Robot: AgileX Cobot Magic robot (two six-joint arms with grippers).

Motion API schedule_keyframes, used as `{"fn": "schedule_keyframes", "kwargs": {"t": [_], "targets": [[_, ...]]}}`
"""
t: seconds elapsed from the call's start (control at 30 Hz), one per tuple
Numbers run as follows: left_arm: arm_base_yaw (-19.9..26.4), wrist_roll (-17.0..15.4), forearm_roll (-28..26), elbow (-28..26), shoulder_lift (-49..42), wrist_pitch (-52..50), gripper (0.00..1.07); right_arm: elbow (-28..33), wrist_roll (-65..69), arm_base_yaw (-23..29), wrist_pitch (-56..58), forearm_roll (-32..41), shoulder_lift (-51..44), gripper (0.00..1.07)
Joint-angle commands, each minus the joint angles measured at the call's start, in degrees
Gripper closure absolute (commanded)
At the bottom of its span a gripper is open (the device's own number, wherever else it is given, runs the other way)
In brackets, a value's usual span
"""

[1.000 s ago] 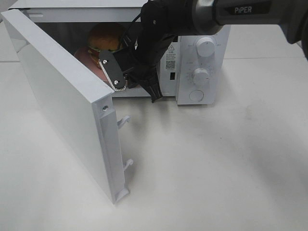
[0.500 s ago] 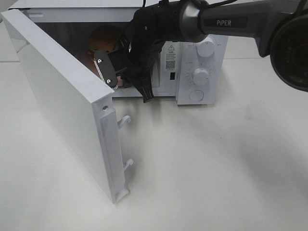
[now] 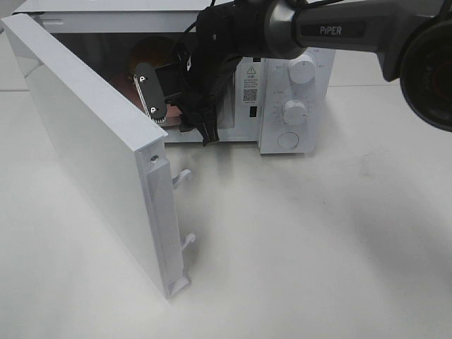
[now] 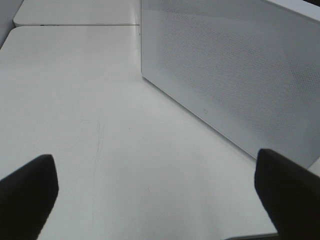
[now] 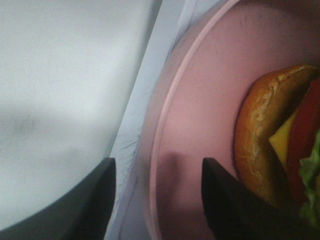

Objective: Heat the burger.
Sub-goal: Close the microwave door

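The burger point(image 5: 267, 145), with an orange-brown bun, cheese and lettuce, lies on a pinkish-red plate point(image 5: 200, 90). Plate point(image 3: 126, 83) and burger point(image 3: 150, 51) sit inside the white microwave point(image 3: 286, 145), whose door point(image 3: 92, 148) stands wide open. My right gripper point(image 3: 175, 113) reaches into the cavity. In the right wrist view this gripper point(image 5: 157, 200) is open, its dark fingers point(image 5: 95, 200) astride the plate's near rim with gaps on both sides. My left gripper point(image 4: 157, 200) is open over bare table, and a dotted white face of the microwave point(image 4: 225, 75) lies ahead of it.
The open door juts out toward the front left, and two white latch hooks point(image 3: 182, 176) stick out from its edge. Knobs and a button point(image 3: 295, 109) are on the microwave's right panel. White tabletop point(image 3: 318, 247) spreads in front and to the right.
My right gripper has moved deeper into the microwave, to the left and back. Its jaws are still open. The left gripper stays open.
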Motion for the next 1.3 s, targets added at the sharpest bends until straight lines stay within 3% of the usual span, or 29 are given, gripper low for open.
{"fn": "schedule_keyframes", "kwargs": {"t": [0.03, 0.57, 1.3], "targets": [[0.29, 0.00, 0.17, 0.06, 0.00, 0.11, 0.07, 2.23, 0.92, 0.06, -0.52, 0.11, -2.58, 0.47], [0.29, 0.00, 0.17, 0.06, 0.00, 0.17, 0.07, 18.79, 0.69, 0.06, -7.96, 3.04, -11.92, 0.30], [0.29, 0.00, 0.17, 0.06, 0.00, 0.17, 0.07, 38.85, 1.09, 0.06, -12.49, 2.46, -26.64, 0.31]]}}
